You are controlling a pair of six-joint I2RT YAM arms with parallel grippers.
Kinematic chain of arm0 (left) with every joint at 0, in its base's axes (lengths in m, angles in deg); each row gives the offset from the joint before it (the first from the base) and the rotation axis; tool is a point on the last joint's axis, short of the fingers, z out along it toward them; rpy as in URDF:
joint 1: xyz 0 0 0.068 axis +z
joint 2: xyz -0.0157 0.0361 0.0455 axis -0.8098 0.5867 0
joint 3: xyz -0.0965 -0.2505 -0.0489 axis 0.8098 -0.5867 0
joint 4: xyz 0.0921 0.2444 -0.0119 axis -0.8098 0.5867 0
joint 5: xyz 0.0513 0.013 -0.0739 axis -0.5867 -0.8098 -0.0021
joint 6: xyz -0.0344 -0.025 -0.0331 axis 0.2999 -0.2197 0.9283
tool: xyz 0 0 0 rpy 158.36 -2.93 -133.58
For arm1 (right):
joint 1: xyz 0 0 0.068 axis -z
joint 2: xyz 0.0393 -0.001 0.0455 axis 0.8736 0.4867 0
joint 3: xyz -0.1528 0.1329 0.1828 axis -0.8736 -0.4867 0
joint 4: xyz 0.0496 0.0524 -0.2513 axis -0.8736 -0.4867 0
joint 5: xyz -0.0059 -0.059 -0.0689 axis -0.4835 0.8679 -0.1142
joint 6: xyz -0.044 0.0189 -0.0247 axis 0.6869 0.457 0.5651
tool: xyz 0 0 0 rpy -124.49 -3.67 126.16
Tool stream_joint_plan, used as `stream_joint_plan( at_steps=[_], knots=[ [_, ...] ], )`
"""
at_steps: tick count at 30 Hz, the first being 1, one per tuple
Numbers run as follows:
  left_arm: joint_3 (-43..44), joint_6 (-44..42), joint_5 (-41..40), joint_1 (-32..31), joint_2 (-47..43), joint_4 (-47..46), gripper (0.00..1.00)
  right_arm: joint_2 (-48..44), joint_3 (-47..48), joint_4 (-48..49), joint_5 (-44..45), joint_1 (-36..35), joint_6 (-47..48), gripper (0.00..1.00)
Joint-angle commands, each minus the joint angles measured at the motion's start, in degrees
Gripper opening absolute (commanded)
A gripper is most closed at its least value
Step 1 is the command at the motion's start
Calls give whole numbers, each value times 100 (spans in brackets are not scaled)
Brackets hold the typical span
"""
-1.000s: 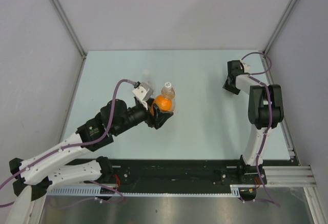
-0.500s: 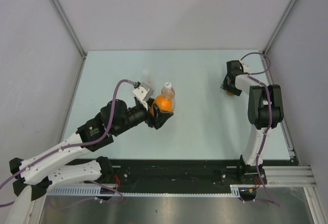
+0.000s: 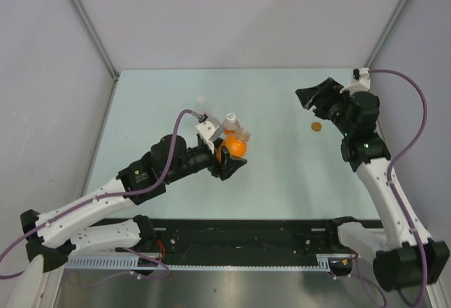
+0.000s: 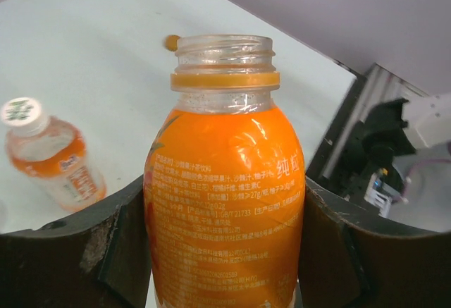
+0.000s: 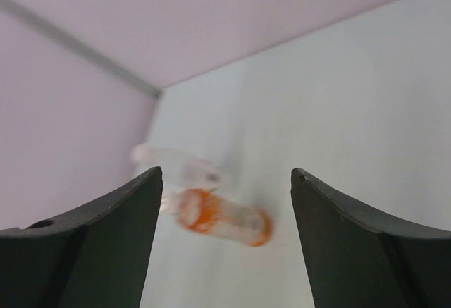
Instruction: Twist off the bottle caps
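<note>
My left gripper (image 3: 230, 158) is shut on the body of the taller orange-drink bottle (image 3: 237, 147) and holds it upright. In the left wrist view the bottle (image 4: 224, 181) fills the frame between my fingers (image 4: 84, 244); its neck is open, with only an orange ring and no cap. A small orange cap (image 3: 316, 127) lies on the table, also far off in the left wrist view (image 4: 171, 41). A small bottle with a white cap (image 3: 231, 120) stands just behind the held one, left in the wrist view (image 4: 51, 158). My right gripper (image 3: 311, 97) is open and empty, above and left of the orange cap.
A faint clear bottle shape (image 3: 201, 101) stands further back left. The right wrist view shows only blurred bottle shapes (image 5: 220, 216) far off between my open fingers (image 5: 99, 230). Grey walls enclose the pale table (image 3: 282, 181) on three sides.
My right arm has lifted and swung away from the back right spot, leaving the orange cap on the table. My left gripper has shifted the held bottle slightly right.
</note>
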Motion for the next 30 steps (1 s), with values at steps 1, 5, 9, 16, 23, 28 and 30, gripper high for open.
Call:
stream_joint_plan(
  at_steps=[1, 5, 9, 16, 23, 28, 30],
  knots=[
    [144, -479, 1900, 51, 36, -670, 0, -937, -954, 1405, -2651, 16, -1152, 79],
    [-128, -533, 2645, 42, -61, -1401, 0, -1503, -1053, 1575, -3697, -291, -1445, 83],
    [90, -638, 2926, 42, 323, -1332, 0, -2092, -1044, 1407, -3813, -563, -1463, 89],
    [610, -630, 3156, 42, 1186, -988, 0, -2611, -1044, 1337, -3867, -713, -1700, 100],
    [706, -603, 3015, 42, 1362, -1068, 0, -2691, -948, 513, -3358, -1327, -1086, 100],
    [768, -603, 3041, 42, 1442, -1076, 0, -2568, -869, 28, -2700, -2082, -559, 100],
    [768, -594, 3050, 42, 1468, -1076, 0, -2515, -842, -95, -2479, -2320, -418, 100]
  ],
)
